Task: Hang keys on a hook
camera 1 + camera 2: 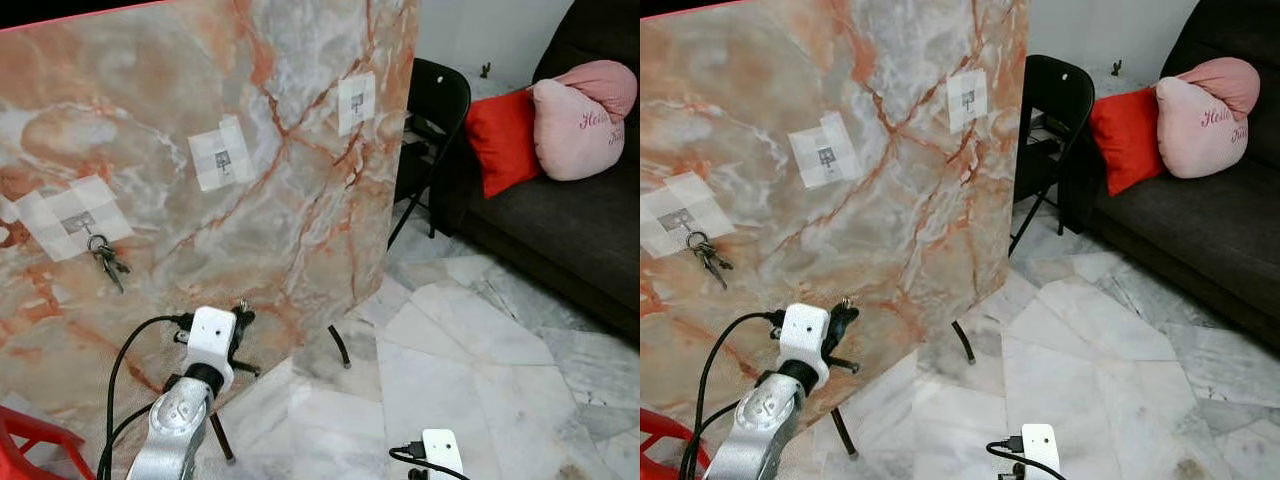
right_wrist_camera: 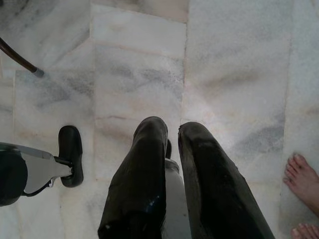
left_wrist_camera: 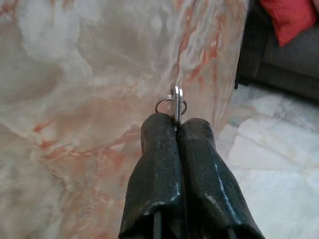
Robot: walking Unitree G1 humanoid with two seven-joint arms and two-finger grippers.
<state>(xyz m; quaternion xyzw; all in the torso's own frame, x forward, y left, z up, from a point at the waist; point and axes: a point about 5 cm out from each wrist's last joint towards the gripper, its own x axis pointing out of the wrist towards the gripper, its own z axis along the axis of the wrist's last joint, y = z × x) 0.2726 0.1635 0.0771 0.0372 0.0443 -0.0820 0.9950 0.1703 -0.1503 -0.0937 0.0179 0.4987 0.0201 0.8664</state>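
before the marble board (image 1: 200, 150), the left gripper (image 3: 175, 122) pinches a key (image 3: 175, 99); the right gripper (image 2: 172, 137) hangs slightly parted.

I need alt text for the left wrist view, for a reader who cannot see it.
The left gripper's two black fingers are pressed together on a key with a small metal ring, held up in front of an orange and white marble board. A red cushion and pale floor tiles lie beyond the board's edge.

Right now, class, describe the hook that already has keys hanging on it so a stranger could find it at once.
Start at the big orange-veined marble board standing on the floor. Three white taped squares climb across it, each holding a small hook. The one you want is the lowest hook, nearest the robot's left, and the only one with a bunch of keys dangling below it.
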